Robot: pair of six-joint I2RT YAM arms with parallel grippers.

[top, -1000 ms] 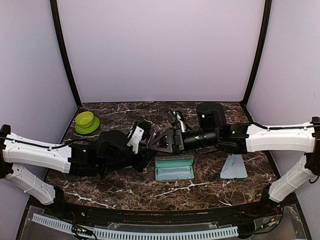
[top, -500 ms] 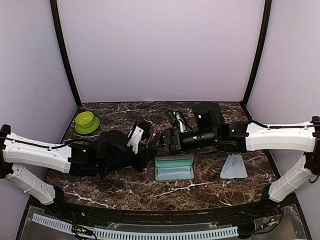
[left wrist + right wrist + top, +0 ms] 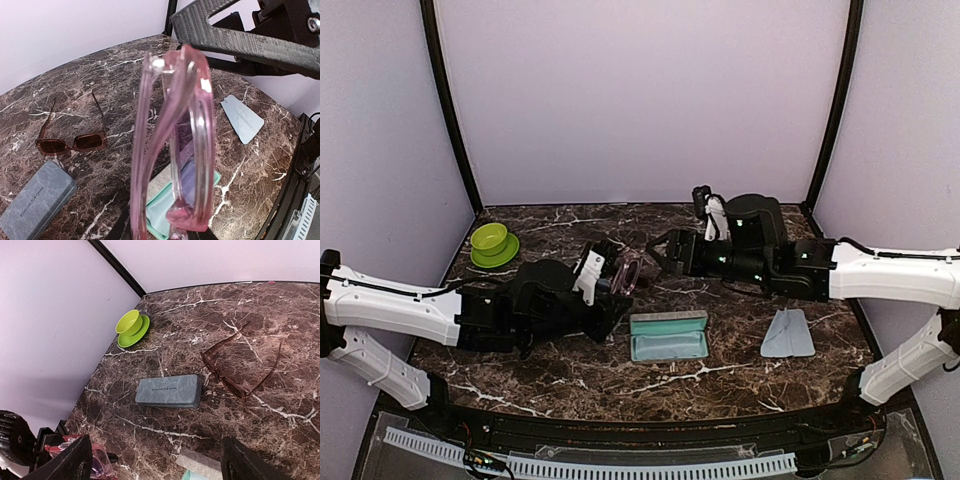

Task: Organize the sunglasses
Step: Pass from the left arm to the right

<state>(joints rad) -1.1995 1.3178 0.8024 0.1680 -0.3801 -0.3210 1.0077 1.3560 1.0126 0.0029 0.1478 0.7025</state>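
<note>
my left claw (image 3: pixel 612 280) is clamped on the pink-framed sunglasses (image 3: pixel 175 150), holding them up off the desk (image 3: pixel 570 380). through the left wrist camera i see that pair edge-on, with purple-tinted lenses, hanging over the mint-green case (image 3: pixel 668 335), which lies near the front middle of the desk. my right claw (image 3: pixel 662 255) reaches in from the right with its jaws spread wide and nothing between them. it sits just beside the lifted pair, and in the right wrist view the pink frame shows just outside one finger (image 3: pixel 75 462); i cannot tell whether they touch. the brown sunglasses (image 3: pixel 240 367) lie on the desk with their arms unfolded and lenses upright on the marble, further back, well apart from both claws. the blue-grey case (image 3: pixel 169 391) lies closed near them, between that pair and the front edge. a light-blue cloth (image 3: pixel 787 333) lies flat to the right of the mint-green case, and a green bowl (image 3: pixel 492 243) stands on its saucer at the back left corner.
</note>
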